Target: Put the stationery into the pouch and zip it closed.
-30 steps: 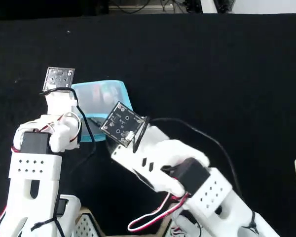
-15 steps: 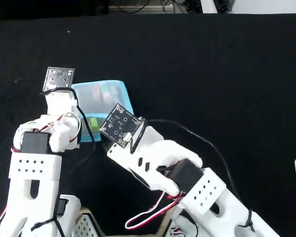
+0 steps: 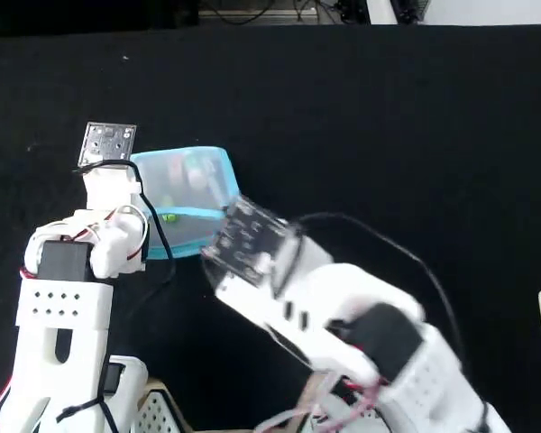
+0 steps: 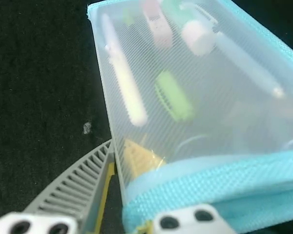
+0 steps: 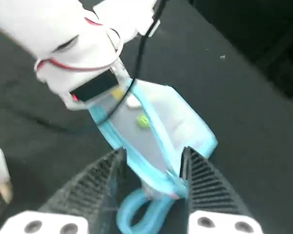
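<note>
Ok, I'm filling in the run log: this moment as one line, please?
object: translucent light-blue mesh pouch, stationery inside | left gripper: shut on pouch edge | right gripper: open, straddling pouch's loop end

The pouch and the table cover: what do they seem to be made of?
The pouch looks like translucent fine-ribbed plastic or coated fabric: thin lines run across it and the stationery shows through. Its light blue edging looks woven, like zipper tape. The table cover seems matte black cloth, with lint specks.
</note>
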`<state>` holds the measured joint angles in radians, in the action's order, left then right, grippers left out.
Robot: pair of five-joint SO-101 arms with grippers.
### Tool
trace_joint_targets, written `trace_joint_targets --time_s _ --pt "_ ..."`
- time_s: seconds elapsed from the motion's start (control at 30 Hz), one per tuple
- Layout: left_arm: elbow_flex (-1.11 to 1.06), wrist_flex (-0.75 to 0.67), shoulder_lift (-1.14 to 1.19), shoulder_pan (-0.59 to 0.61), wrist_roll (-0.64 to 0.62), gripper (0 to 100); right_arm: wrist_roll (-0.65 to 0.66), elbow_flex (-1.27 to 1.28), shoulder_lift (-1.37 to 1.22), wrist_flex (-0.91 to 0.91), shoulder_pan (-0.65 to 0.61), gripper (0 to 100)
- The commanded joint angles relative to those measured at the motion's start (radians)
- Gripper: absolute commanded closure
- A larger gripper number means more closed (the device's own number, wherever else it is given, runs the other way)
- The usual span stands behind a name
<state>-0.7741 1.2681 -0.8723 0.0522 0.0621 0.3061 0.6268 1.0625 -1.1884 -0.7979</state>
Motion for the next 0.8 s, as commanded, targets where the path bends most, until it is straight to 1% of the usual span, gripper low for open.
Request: trace_joint_targets --time_s 0.0,0.07,0.3,0.53,0.67,0.77 --pt "-0.015 0.006 0.006 -0.004 0.002 97 0.133 -0.076 0.048 -0.117 0.121 82.2" --pt "-0.015 0.006 0.006 -0.004 0.002 97 0.150 0.015 0.050 -0.086 0.172 82.2" --pt "-0.015 0.006 0.006 -0.004 0.002 97 0.149 0.378 0.096 0.186 0.278 81.9" --pt "-0.015 0.006 0.009 -0.004 0.002 97 0.149 0.602 0.194 0.339 0.285 81.9" --pt "-0.015 0.006 0.008 -0.004 0.002 97 0.143 0.751 0.236 0.514 0.285 81.9" --pt "-0.015 0.006 0.008 -0.005 0.002 97 0.087 0.842 0.240 0.644 0.287 81.9"
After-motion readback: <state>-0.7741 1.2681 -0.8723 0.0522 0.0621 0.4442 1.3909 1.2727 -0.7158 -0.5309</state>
